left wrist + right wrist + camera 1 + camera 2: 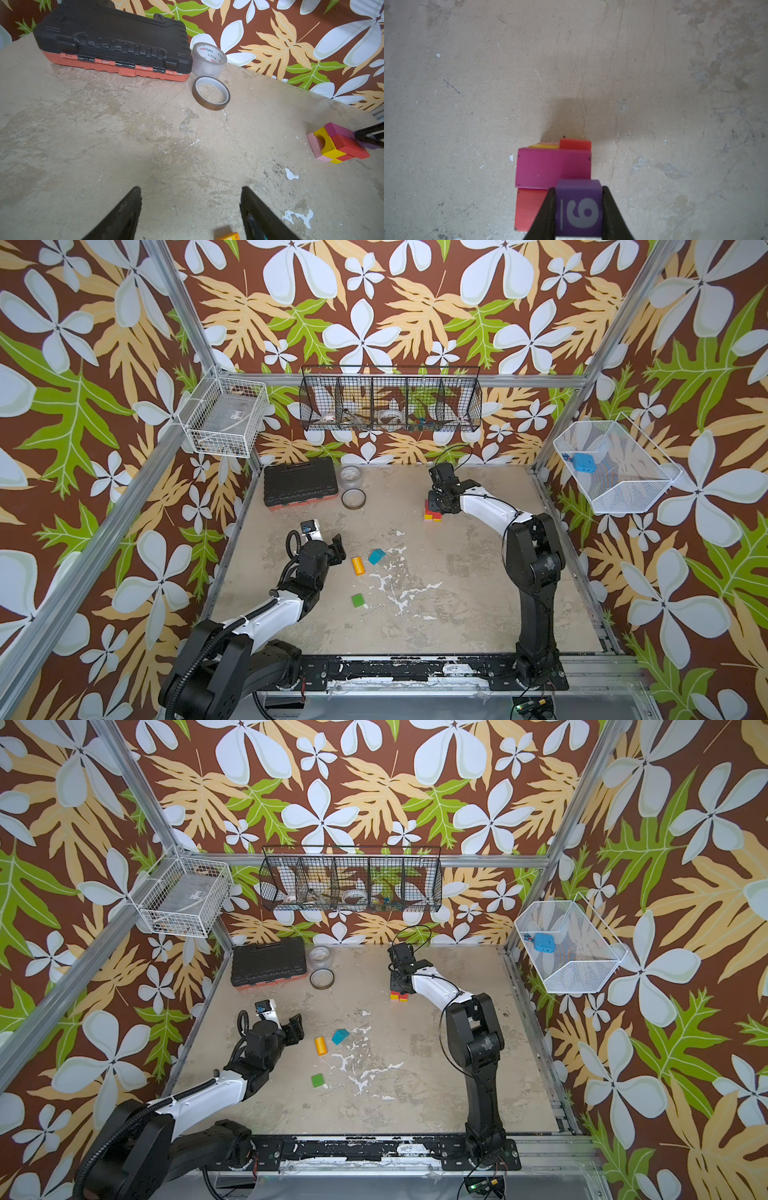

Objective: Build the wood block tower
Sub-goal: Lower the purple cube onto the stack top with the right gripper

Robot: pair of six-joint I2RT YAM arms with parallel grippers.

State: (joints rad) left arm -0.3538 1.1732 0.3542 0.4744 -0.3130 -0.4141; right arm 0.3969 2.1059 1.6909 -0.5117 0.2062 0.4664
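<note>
Starting at the near edge of the table [457,593], a green block [357,600] lies loose. Just beyond it are an orange block [358,566], its long axis running roughly near-to-far, and a teal wedge [376,556] set askew. The left gripper [191,188] hovers beside the orange block, jaws spread wide and empty. Farther back stands the tower [432,514], a low stack of pink, yellow, red and magenta bricks. The right gripper [578,188] points down over it, jaws narrowed onto the purple cube [579,212]. The cube's numbered face is turned up toward the wrist camera. It has no long axis of its own, but its sides sit square to the magenta brick [552,168], whose long axis runs parallel to the line between the two fingers. The cube hangs over the red brick [529,207] beside the magenta one; whether it is seated cannot be told. Assessment: this is the placing step. The cube should go straight down, be seated flat before release, then be freed with a small opening and a vertical retreat, so the fingers do not drag the bricks. At the far side, a toolbox [299,485] and two tape rolls [205,66] stand well apart from the work.
</note>
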